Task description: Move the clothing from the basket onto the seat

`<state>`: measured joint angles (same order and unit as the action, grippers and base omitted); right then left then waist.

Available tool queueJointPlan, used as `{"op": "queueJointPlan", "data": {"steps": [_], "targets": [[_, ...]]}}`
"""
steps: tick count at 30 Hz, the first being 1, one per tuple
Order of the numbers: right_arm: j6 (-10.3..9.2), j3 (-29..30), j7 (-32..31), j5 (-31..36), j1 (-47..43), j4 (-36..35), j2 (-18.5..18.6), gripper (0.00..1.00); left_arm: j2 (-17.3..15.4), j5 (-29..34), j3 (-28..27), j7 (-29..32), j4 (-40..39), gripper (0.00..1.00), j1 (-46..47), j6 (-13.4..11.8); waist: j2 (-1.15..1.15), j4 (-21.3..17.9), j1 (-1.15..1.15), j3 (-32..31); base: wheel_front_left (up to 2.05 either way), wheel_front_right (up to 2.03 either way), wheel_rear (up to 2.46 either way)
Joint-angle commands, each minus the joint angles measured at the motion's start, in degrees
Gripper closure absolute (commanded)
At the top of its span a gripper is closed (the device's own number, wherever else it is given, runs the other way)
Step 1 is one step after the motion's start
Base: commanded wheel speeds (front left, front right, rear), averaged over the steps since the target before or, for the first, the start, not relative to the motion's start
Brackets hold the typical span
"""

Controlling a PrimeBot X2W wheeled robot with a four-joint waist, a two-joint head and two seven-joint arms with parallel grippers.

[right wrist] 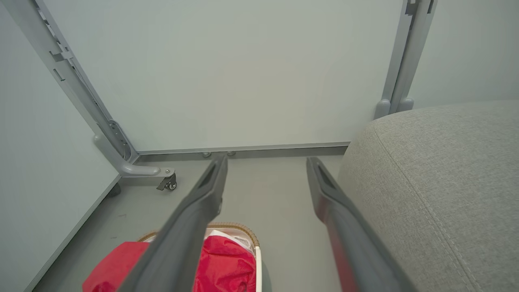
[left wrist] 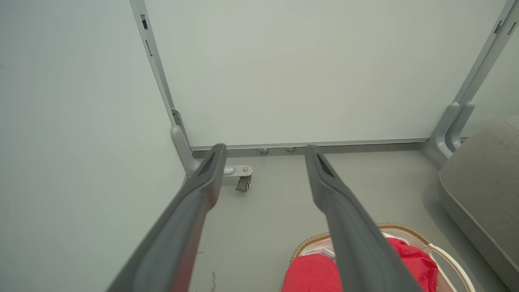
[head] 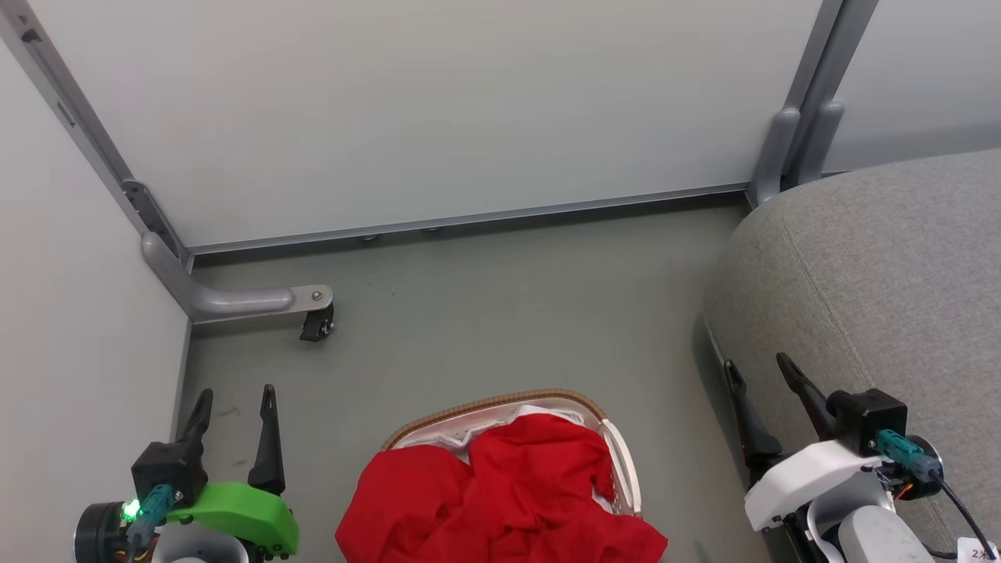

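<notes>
The clothing (head: 508,485) lies heaped in the basket (head: 500,401) on the floor (head: 508,297), with the seat (head: 876,266) to its right. The left gripper (head: 236,392) and right gripper (head: 755,361) hover with fingers apart, empty. It is best to pinch deep into the highest fold (thin fabric slips) and lift clear of the rim. No garment label shows, and a white tag (head: 977,550) is cut off and unreadable.
</notes>
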<state>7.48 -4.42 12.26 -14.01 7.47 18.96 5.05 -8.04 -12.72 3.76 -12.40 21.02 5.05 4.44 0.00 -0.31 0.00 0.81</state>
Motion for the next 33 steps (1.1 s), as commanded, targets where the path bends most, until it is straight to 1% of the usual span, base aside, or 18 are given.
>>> {"op": "queueJointPlan", "data": {"steps": [1, 10, 14, 20, 24, 27, 33], "targets": [[0.02, -0.03, 0.64, 1.42, 0.39, -0.11, 0.24, 0.0, -0.08, 1.52, -0.25, -0.51, 0.02, 0.0, -0.05, 0.24, 0.0, -0.05, 0.0, 0.13, 0.0, 0.0, 0.0], [0.02, -0.5, 1.66, 5.52, 1.18, 0.02, -0.06, 0.0, 0.64, 4.85, -0.69, -1.46, 1.42, 0.0, 0.43, 1.46, 0.0, -0.69, 0.0, 1.28, 0.0, 0.0, 0.0], [0.01, -1.06, 2.11, 6.92, 2.48, -0.82, -0.48, 0.0, 0.79, 5.88, -0.42, -1.87, 2.25, 0.0, 1.69, 2.15, 0.0, -1.57, 0.0, 3.56, 0.0, 0.0, 0.0], [0.01, -2.64, 2.65, 9.79, 5.34, -3.39, -1.48, 0.0, 0.43, 7.35, 0.11, -2.48, 2.74, 0.0, 4.63, 2.92, 0.0, -3.92, 0.0, 8.92, 0.0, 0.0, 0.0], [0.0, -3.61, 3.04, 11.69, 7.95, -4.53, -1.82, 0.0, -0.1, 8.55, 1.46, -2.9, 2.93, 0.0, 7.31, 3.06, 0.0, -5.67, 0.0, 13.09, 0.0, 0.0, 0.0], [0.0, -4.01, 3.02, 11.66, 9.56, -5.31, -2.02, 0.0, -1.01, 7.19, 3.45, -2.85, 3.18, 0.0, 9.36, 3.09, 0.0, -7.05, 0.0, 16.46, 0.0, 0.0, 0.0], [0.0, -5.22, 3.02, 8.59, 12.23, -8.37, -2.08, 0.0, -2.82, 4.92, 7.22, -2.79, 4.68, 0.0, 13.63, 3.07, 0.0, -9.84, 0.0, 22.67, 0.0, 0.0, 0.0]]}}
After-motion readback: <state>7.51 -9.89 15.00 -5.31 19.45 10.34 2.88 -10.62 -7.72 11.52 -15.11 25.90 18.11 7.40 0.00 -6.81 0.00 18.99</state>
